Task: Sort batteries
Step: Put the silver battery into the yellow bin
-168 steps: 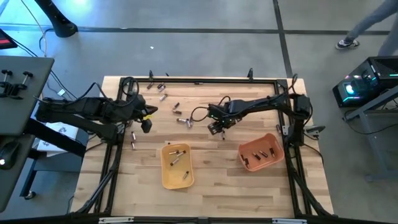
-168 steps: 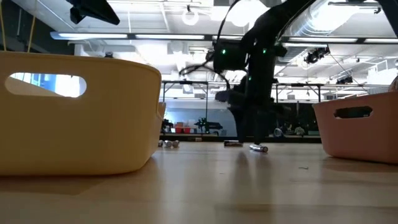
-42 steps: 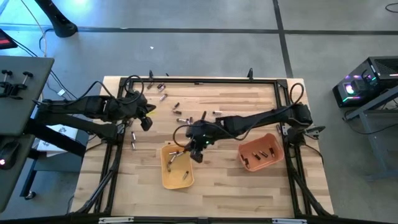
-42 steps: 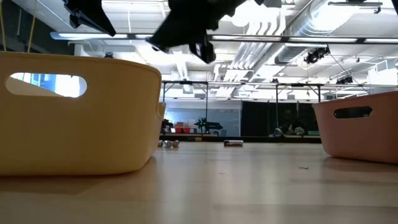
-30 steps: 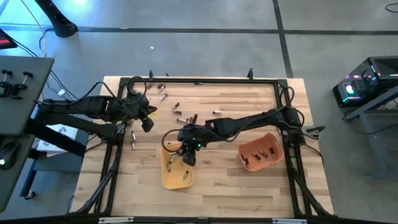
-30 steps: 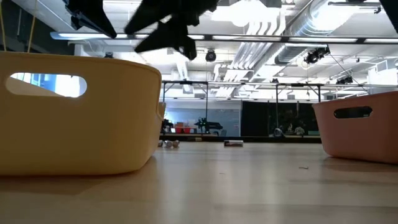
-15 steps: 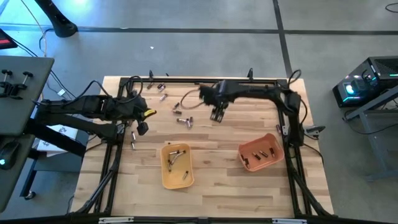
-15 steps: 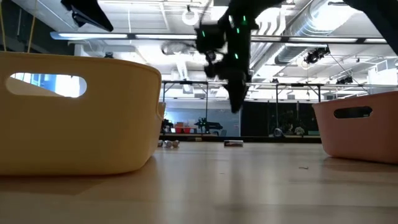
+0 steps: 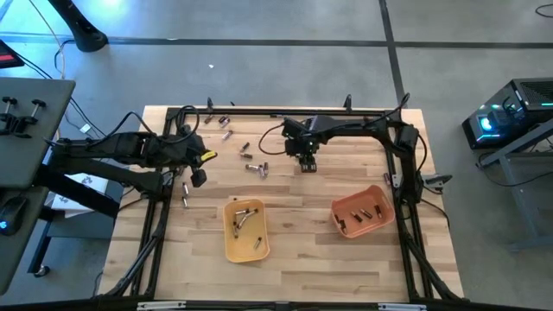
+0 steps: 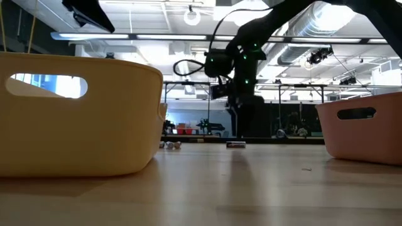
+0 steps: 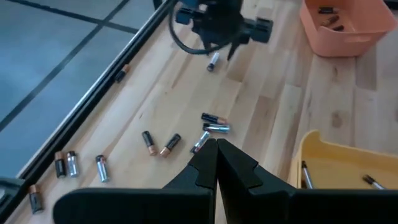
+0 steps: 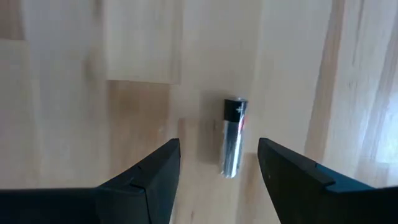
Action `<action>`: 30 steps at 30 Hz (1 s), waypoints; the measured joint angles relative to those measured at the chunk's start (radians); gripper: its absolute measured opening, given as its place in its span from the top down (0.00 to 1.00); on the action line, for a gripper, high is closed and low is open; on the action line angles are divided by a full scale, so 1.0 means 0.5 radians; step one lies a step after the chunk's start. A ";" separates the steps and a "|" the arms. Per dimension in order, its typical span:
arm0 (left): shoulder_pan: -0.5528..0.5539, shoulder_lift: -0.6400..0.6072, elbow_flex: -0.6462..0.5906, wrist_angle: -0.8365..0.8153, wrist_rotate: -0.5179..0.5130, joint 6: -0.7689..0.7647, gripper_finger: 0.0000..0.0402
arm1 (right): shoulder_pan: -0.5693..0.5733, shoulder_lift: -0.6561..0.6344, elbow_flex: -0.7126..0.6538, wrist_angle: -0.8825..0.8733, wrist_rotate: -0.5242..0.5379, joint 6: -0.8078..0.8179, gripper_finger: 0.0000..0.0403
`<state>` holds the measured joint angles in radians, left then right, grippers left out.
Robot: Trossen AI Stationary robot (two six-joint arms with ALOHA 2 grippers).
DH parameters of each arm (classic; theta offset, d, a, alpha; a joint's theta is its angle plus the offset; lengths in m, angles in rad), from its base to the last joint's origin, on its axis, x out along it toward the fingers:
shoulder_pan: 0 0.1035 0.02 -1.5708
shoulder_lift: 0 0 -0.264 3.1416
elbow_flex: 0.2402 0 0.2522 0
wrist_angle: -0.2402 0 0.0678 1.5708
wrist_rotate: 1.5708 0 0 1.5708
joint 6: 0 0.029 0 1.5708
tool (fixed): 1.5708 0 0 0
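Sorting looked partway: yellow tray (image 9: 228,248) and orange tray (image 9: 377,193) held some; loose batteries (image 9: 253,166) remained toward eleven o'clock; right gripper (image 12: 219,163) hung half open over a silver battery (image 12: 232,145); left gripper (image 11: 217,154) was pinched closed, empty.

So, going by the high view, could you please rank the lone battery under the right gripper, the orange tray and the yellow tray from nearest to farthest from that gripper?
1. Lone battery: directly beneath the open right gripper, mid-table toward the far edge.
2. Orange tray: on the near right.
3. Yellow tray: near edge, left of centre; only slightly farther than the orange one.
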<state>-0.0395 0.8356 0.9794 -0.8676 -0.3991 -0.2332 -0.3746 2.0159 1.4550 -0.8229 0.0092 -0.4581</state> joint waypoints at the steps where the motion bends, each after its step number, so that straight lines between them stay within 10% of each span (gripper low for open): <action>1: 0.000 0.000 0.000 0.001 -0.004 -0.020 1.00 | 0.002 0.000 -0.034 0.052 0.012 -0.006 0.48; 9: 0.000 0.004 0.000 0.002 -0.011 -0.164 1.00 | -0.040 -0.012 -0.280 0.347 0.029 0.047 0.51; 16: 0.000 0.004 0.000 0.149 -0.087 -0.195 1.00 | 0.013 -0.038 -0.361 0.309 -0.122 0.343 0.94; 24: -0.002 0.004 0.000 0.410 -0.088 -0.143 1.00 | 0.198 -0.377 -0.375 0.398 -0.525 0.617 0.95; 30: -0.002 0.022 0.000 0.418 -0.258 -0.200 1.00 | 0.467 -0.464 -0.377 1.183 -0.860 1.184 0.95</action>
<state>-0.0402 0.8468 0.9794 -0.6586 -0.5281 -0.3334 -0.1412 1.7840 1.2667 -0.2315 -0.4208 0.1338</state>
